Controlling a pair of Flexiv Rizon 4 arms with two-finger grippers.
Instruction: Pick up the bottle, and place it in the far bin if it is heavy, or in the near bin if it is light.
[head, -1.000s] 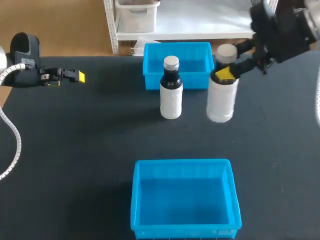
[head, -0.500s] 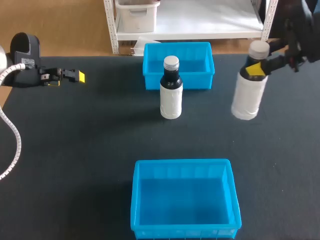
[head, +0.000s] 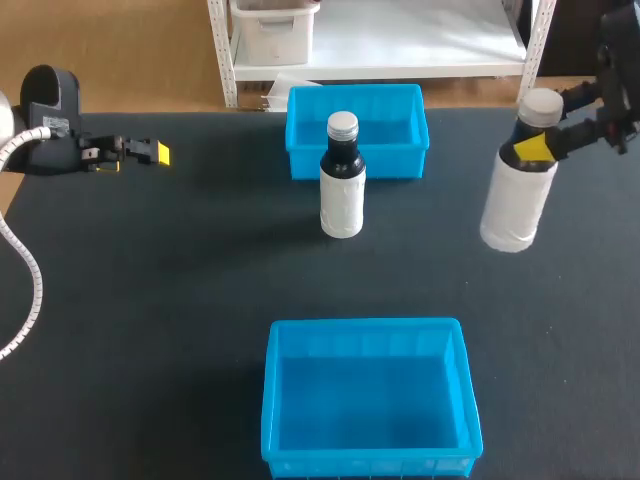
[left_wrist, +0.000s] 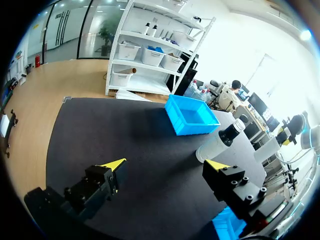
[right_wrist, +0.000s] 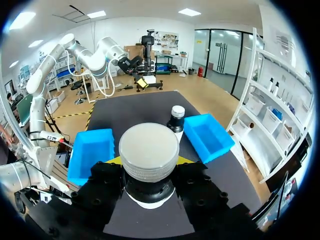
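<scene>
Black matte table (head: 150, 300). The right gripper (head: 536, 148) is clamped on the neck of a white plastic bottle with a pale cap (head: 515, 205) at the table's right side. Only one yellow tip shows, and its arm is cut off. The bottle's base is off the table. The left gripper (left_wrist: 166, 163) is spread wide at far left, holding nothing. A dark bottle with white label and silver cap (head: 342, 180) stands upright just in front of the far blue plastic bin (head: 300, 120). The near blue plastic bin (head: 272, 400) sits at the front edge.

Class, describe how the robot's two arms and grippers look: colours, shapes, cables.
The left arm and right arm are white. The left one has a rounded housing and a white ribbed hose trailing from it. The left gripper and right gripper have blocky black fingers with bright yellow wedge-shaped tips.
</scene>
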